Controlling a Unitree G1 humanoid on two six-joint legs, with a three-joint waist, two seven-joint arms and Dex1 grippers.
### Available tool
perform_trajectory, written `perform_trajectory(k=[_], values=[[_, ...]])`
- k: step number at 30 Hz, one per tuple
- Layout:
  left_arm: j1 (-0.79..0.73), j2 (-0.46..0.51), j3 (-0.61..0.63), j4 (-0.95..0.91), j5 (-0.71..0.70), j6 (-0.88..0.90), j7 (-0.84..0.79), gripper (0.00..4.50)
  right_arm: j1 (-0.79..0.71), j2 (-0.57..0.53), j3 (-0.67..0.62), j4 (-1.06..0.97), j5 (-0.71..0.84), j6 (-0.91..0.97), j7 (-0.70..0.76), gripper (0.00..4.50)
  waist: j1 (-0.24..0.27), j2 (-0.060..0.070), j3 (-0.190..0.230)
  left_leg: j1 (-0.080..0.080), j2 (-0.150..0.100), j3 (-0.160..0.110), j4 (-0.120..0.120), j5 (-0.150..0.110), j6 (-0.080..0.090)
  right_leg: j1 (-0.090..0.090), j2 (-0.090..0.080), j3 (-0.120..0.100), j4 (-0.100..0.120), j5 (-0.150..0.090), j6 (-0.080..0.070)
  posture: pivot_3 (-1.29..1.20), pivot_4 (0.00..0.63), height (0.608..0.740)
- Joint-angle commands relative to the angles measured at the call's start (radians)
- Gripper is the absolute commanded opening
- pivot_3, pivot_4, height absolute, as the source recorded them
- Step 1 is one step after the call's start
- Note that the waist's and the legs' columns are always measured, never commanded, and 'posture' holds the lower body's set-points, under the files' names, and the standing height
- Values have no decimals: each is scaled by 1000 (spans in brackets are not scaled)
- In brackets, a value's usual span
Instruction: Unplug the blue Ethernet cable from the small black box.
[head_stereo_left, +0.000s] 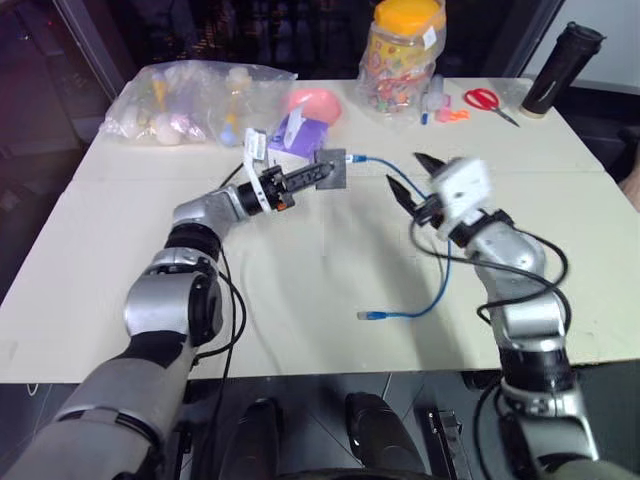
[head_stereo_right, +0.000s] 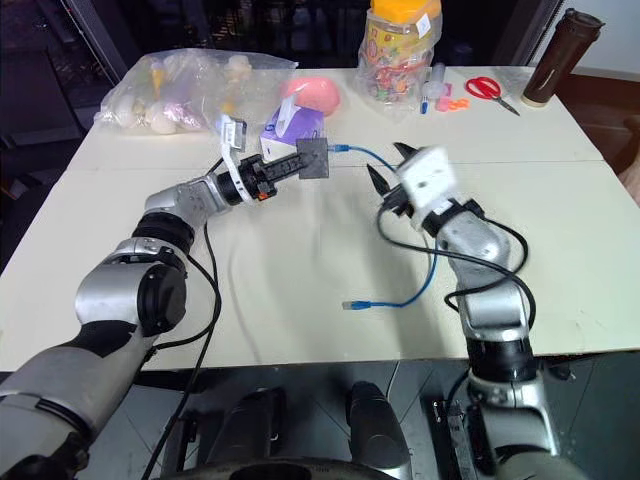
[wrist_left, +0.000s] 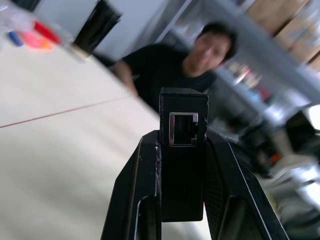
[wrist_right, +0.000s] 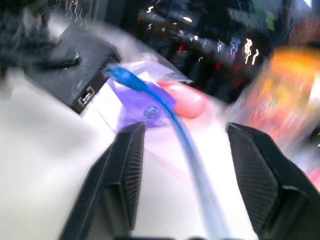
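Beige table (head_stereo_left: 300, 270), no legible writing

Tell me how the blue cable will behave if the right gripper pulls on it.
The cable is probably floppy: it sags and curls in a loop on the table. Likely light and thin, so it may slip between the right gripper's open fingers. Its plug still looks seated in the box, held by the left gripper, so expect some resistance.

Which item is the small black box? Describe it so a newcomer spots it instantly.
On the pale table, follow the robot's left arm to the left gripper, which is clamped on the small black box. It is a flat matte block with the blue Ethernet cable running to it, unlike the purple tissue pack behind.
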Motion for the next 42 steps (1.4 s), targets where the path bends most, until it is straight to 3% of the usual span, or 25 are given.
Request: perform_trajectory(k=[1, 6, 9, 23, 26, 30, 40, 42], values=[[1, 0, 22, -104, -81, 136, -52, 484, 38, 79, -98, -183, 426, 204, -107, 2711, 2, 0, 0, 0, 0, 0, 0, 0, 0, 0, 0, 0, 0, 0, 0, 0, 150, 739], [124, -38, -31, -370, -174, 351, -65, 484, 43, 202, -102, -151, 618, 217, -270, 2711, 4, 1, -1, 2, 1, 0, 0, 0, 0, 1, 0, 0, 0, 0, -1, 0, 150, 739], [175, -46, -40, -465, -209, 413, -26, 484, 22, 197, -87, -128, 649, 204, -287, 2711, 6, 1, 0, 1, 1, 0, 0, 0, 0, 1, 0, 0, 0, 0, -1, 0, 150, 739], [237, -48, -37, -554, -287, 435, 73, 484, -9, 177, 5, -48, 627, 123, -274, 2711, 7, 1, -1, 1, 1, 0, -1, 0, 0, 0, 0, 0, -1, 0, -1, 0, 150, 739], [249, -43, -44, -565, -295, 438, 77, 484, -11, 176, 13, -39, 615, 99, -272, 1984, 7, 1, 0, 1, 1, 0, 0, 0, 0, 0, 0, 0, -1, 0, -1, 0, 150, 739], [251, -36, -47, -569, -304, 434, 86, 484, -17, 177, 29, -27, 620, 86, -272, 64, 7, 1, 0, 1, 1, 0, -1, 0, 0, 0, 0, 0, -1, 0, -1, 0, 150, 739], [257, -29, -50, -565, -309, 419, 96, 484, -40, 200, 74, 29, 619, 67, -254, 64, 7, 1, 0, 0, 1, 0, -1, 0, 0, 0, 0, 0, -2, 0, -1, 0, 150, 739], [255, -29, -47, -561, -310, 415, 98, 484, -40, 207, 73, 37, 616, 58, -253, 840, 7, 1, 0, 0, 1, 1, -1, 0, 0, 0, 0, 0, -2, 0, -1, 0, 150, 739]])
